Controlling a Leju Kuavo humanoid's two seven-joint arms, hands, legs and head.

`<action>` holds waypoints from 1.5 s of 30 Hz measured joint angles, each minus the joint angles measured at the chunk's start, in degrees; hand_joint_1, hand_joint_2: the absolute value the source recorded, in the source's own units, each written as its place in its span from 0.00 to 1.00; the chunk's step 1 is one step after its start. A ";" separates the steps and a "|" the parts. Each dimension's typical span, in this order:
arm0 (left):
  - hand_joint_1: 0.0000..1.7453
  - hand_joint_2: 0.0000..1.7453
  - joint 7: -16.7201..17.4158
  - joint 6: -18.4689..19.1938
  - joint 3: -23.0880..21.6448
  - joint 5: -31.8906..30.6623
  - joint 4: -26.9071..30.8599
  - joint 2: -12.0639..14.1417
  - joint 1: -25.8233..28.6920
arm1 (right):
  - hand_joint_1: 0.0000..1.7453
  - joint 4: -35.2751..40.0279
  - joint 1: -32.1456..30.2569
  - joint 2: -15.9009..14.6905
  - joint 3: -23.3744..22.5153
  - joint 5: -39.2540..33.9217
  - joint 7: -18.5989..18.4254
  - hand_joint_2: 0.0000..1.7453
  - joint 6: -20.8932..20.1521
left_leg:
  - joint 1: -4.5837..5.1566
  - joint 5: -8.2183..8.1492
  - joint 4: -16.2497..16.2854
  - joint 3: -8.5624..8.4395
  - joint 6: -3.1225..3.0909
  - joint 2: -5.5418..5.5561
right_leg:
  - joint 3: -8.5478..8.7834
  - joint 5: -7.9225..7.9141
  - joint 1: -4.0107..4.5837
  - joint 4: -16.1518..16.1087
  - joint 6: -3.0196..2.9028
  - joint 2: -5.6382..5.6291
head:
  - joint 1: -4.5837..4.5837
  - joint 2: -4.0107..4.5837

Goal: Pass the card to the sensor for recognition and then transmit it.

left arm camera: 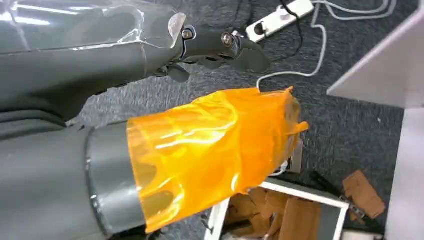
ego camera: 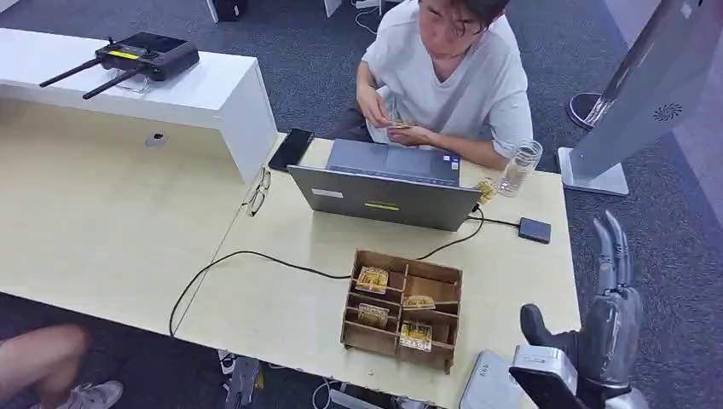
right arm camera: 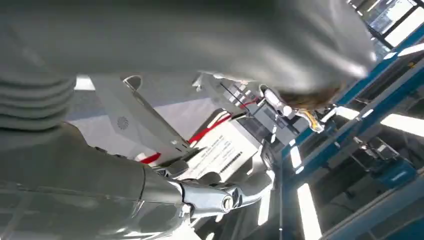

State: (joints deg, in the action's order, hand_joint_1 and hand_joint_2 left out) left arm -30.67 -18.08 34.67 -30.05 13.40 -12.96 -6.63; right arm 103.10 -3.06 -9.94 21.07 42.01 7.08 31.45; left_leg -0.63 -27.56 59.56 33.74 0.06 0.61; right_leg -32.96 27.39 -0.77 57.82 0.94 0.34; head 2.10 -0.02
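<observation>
- Several cards (ego camera: 373,279) sit in the compartments of the wooden divider box (ego camera: 403,308), which stands near the tabletop's (ego camera: 281,298) front edge, right of the middle. None is in either hand yet.
- Your right hand (ego camera: 610,307) is raised off the tabletop's front right corner, fingers straight and apart, holding nothing. The box sits to its left, well apart, with a flat white device between them.
- Your left hand (left arm camera: 150,115) hangs over the carpeted floor; its thumb is wrapped in orange tape (left arm camera: 215,150). It holds nothing that I can see, and its fingers look loosely extended rather than clenched.
- One risk is the box walls: if you bring the right hand down slanted, the fingers may catch a divider and drag or tip the whole box toward the front edge.
- Thin cards leaning in narrow compartments are, I judge, hard to pinch; you could lift two together or flick one out.
- A black cable (ego camera: 256,256) runs across the tabletop behind the box to the laptop (ego camera: 385,192). A reach that overshoots could snag it.
- A small dark device (ego camera: 535,230) near the right edge may be the sensor; I cannot tell. Confirm it first, or the card may go to the wrong place.
- A person (ego camera: 452,77) sits at the far edge with hands busy, so pass the card slowly.
</observation>
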 joint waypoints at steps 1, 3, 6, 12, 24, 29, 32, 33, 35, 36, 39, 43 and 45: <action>0.00 0.00 0.11 0.02 0.65 1.08 0.00 0.00 -0.10 | 0.00 0.22 -0.87 0.15 -0.15 -0.68 0.53 0.00 0.48 | 0.00 -0.01 0.00 0.01 0.00 0.00 | 0.00 0.00 0.00 0.00 0.00 0.00 | 0.00 0.00; 0.00 0.00 0.13 0.02 1.70 2.14 0.00 0.00 -0.25 | 0.00 0.70 -2.61 0.44 -0.46 -1.31 1.40 0.00 1.71 | 0.00 -0.02 0.00 0.01 -0.01 0.00 | 0.00 0.01 0.00 0.00 0.00 0.00 | 0.00 0.00; 0.00 0.00 0.13 -0.20 3.32 3.84 0.00 0.00 -0.18 | 0.00 1.55 -5.26 0.87 -0.98 -2.27 2.34 0.00 3.65 | 0.00 -0.06 0.00 0.01 -0.05 -0.01 | -0.02 0.04 0.00 0.00 0.02 0.00 | 0.00 0.00; 0.00 0.00 -1.23 -1.16 6.16 6.84 0.00 0.02 0.30 | 0.00 4.99 -11.45 3.67 -1.16 -4.04 3.36 0.00 7.82 | -0.01 -0.15 -0.02 0.00 0.07 -0.03 | -0.03 0.10 0.01 0.00 -0.03 -0.04 | 0.02 0.00; 0.00 0.00 -2.03 2.22 11.01 12.58 0.00 0.09 0.98 | 0.00 8.33 -19.61 8.43 -4.37 -8.78 7.52 0.00 8.30 | 0.00 -0.17 -0.02 0.02 0.05 -0.04 | -0.03 0.13 0.00 -0.01 -0.06 -0.04 | 0.00 0.00; 0.00 0.00 -1.20 6.39 13.33 15.74 0.00 0.11 1.24 | 0.00 8.30 -21.13 9.51 -5.51 -9.75 7.98 0.00 8.30 | -0.01 -0.17 -0.02 0.01 0.05 -0.05 | -0.03 0.13 0.00 0.00 -0.06 -0.05 | 0.00 0.00; 0.00 0.00 -1.01 8.76 14.75 17.59 0.00 0.11 1.43 | 0.00 8.22 -21.83 9.92 -5.62 -10.31 8.26 0.00 8.30 | -0.01 -0.17 -0.02 0.01 0.05 -0.05 | -0.03 0.13 0.01 0.00 -0.07 -0.06 | 0.00 0.00; 0.00 0.00 -0.70 9.66 15.36 18.38 0.00 0.11 1.47 | 0.00 8.11 -22.05 9.99 -5.64 -10.51 8.52 0.00 8.30 | -0.01 -0.17 -0.02 0.01 0.05 -0.05 | -0.03 0.14 0.01 0.00 -0.08 -0.06 | 0.00 0.00; 0.00 0.00 -0.17 11.15 16.30 19.74 0.00 0.11 1.56 | 0.00 7.91 -22.34 10.08 -5.64 -10.86 8.72 0.00 8.30 | -0.01 -0.17 -0.02 0.01 0.05 -0.06 | -0.03 0.14 0.01 0.00 -0.08 -0.06 | 0.00 0.00; 0.00 0.00 0.11 11.85 16.76 20.28 0.00 0.11 1.61 | 0.00 7.78 -22.36 10.21 -5.68 -11.04 8.76 0.00 8.30 | -0.01 -0.17 -0.02 0.01 0.05 -0.06 | -0.03 0.14 0.01 0.00 -0.08 -0.06 | 0.00 0.00; 0.00 0.00 0.68 13.77 18.09 21.65 0.00 0.13 1.78 | 0.00 7.24 -22.38 10.38 -5.73 -11.25 8.79 0.00 8.30 | -0.01 -0.17 -0.02 0.01 0.05 -0.06 | -0.02 0.14 0.00 0.00 -0.08 -0.06 | 0.00 0.00; 0.00 0.00 1.35 15.43 19.49 23.03 0.00 0.13 1.92 | 0.00 6.67 -22.37 10.38 -5.73 -11.25 8.76 0.00 8.30 | 0.00 -0.17 -0.02 0.01 0.04 -0.06 | -0.02 0.14 0.00 0.00 -0.08 -0.06 | 0.00 0.00; 0.00 0.00 2.47 17.15 20.45 24.51 0.00 0.13 1.94 | 0.00 6.41 -22.34 10.38 -5.73 -11.25 8.70 0.00 8.30 | 0.00 -0.18 -0.02 0.01 0.03 -0.06 | -0.02 0.14 0.00 0.00 -0.08 -0.06 | 0.00 0.00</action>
State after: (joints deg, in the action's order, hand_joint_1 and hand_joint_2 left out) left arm -28.20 -0.92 55.12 -5.54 13.40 -12.83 -4.70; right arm 109.51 -25.40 0.44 15.34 30.75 15.78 39.76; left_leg -0.64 -27.74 59.54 33.75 0.09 0.55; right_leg -32.98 27.53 -0.77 57.82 0.86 0.29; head 2.10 -0.02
